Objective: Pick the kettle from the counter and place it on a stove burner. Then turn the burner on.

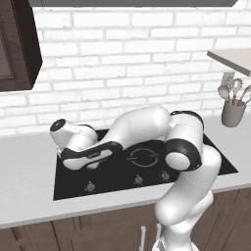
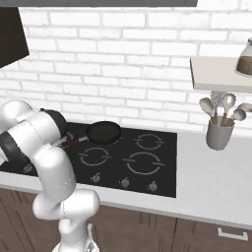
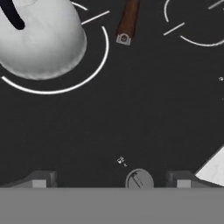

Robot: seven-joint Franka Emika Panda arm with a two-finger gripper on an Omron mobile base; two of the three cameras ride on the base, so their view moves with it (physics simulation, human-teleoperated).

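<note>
The silvery-white kettle stands inside the largest burner ring of the black stove, at the upper left of the hand view. My gripper is open and holds nothing. It hovers low over the cooktop's front strip, well apart from the kettle. A small silver knob lies between the fingertips, nearer the right one. From the left base view, my arm bends over the left half of the stove and hides the kettle. The light grey counter runs around the cooktop.
A black frying pan sits on a rear burner, and its brown handle points toward the kettle. A row of knobs lines the stove front. A grey utensil cup stands on the right counter under a wall shelf.
</note>
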